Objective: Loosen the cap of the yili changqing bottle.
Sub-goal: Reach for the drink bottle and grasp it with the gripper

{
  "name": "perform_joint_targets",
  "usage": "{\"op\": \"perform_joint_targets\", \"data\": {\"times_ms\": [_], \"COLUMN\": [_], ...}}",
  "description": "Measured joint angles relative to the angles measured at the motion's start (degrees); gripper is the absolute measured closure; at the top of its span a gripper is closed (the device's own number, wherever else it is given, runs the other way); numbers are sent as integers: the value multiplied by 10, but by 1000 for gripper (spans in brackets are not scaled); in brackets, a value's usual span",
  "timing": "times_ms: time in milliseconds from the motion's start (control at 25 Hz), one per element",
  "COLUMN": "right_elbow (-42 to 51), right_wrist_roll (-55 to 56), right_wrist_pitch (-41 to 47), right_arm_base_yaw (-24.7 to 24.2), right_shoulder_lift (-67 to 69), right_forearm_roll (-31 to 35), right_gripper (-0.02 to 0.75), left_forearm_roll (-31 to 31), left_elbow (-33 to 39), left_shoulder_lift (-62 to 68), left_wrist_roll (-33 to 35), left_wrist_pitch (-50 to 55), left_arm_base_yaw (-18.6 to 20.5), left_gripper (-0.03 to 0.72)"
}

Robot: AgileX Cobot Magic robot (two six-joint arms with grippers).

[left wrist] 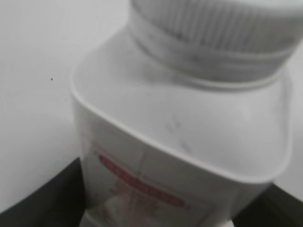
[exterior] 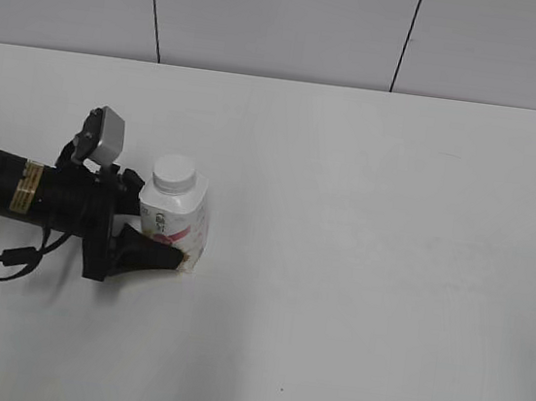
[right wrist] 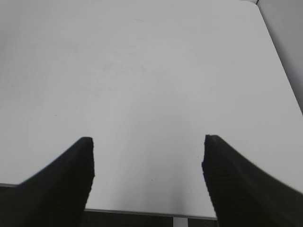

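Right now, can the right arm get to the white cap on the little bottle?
Probably yes. The cap sits uncovered on top; the left end effector only straddles the bottle body below. The right end effector is open over bare table.

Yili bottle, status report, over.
Left gripper jaws either side of bottle body, upright. Right gripper jaws open, empty, clear of it. Cap on, nothing obstructing.

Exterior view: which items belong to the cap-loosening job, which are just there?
Job:
- small squat white plastic bottle with pink-and-red label
- its round white ribbed plastic screw cap, still on
- left gripper, fingers either side of the bottle body
- right gripper, open over bare table, away from the bottle

Just there:
- plain white table
- nothing else on it
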Motion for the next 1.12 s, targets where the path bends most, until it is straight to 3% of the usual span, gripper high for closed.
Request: {"op": "perform_joint_targets", "data": {"times_ms": [520, 1120], "right_elbow": [0, 0], "right_wrist_roll": [0, 0], "right_wrist_pitch": [0, 0], "right_arm_base_yaw": [0, 0], "right_shoulder_lift": [0, 0], "right_forearm_roll": [0, 0], "right_gripper": [172, 172], "left_forearm_roll": [-59, -23], "left_elbow": [0, 0], "left_shoulder_lift": [13, 13], "left_wrist_roll": [1, 2], "left_wrist_pitch": [-14, -27], "left_arm_base_yaw": [-5, -5], "left_gripper": [190, 195]}}
